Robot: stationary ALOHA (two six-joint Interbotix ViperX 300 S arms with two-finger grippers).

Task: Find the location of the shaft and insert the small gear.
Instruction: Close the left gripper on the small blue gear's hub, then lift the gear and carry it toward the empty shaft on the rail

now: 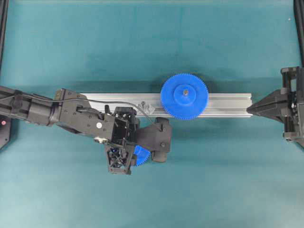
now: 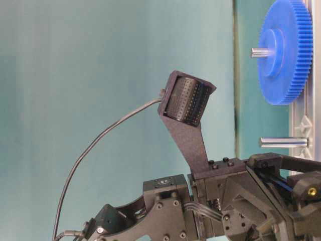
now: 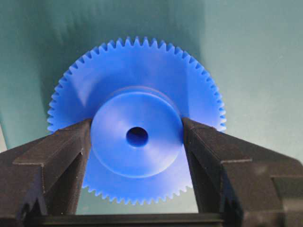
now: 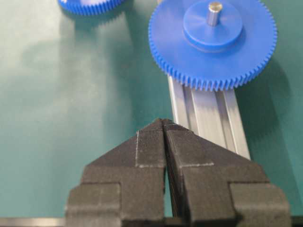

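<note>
Two blue gears here: the small gear (image 3: 137,137) sits on the table (image 1: 142,38), its hub pinched between the left gripper's (image 3: 136,142) fingers. One big gear (image 1: 184,96) rides the rail (image 1: 228,104). One shaft (image 2: 283,142) stands bare just beyond the left gripper; right gripper (image 4: 164,124) pressed together.

My left gripper (image 3: 136,137) is down low w/ both fingers (image 3: 61,156) pressed against the hub of the small gear (image 3: 136,118), arm reaching in from the left edge, wrist pitched down. My right gripper (image 4: 163,124) sits back at the right edge, fingertips pressed together, holding nothing.
</note>
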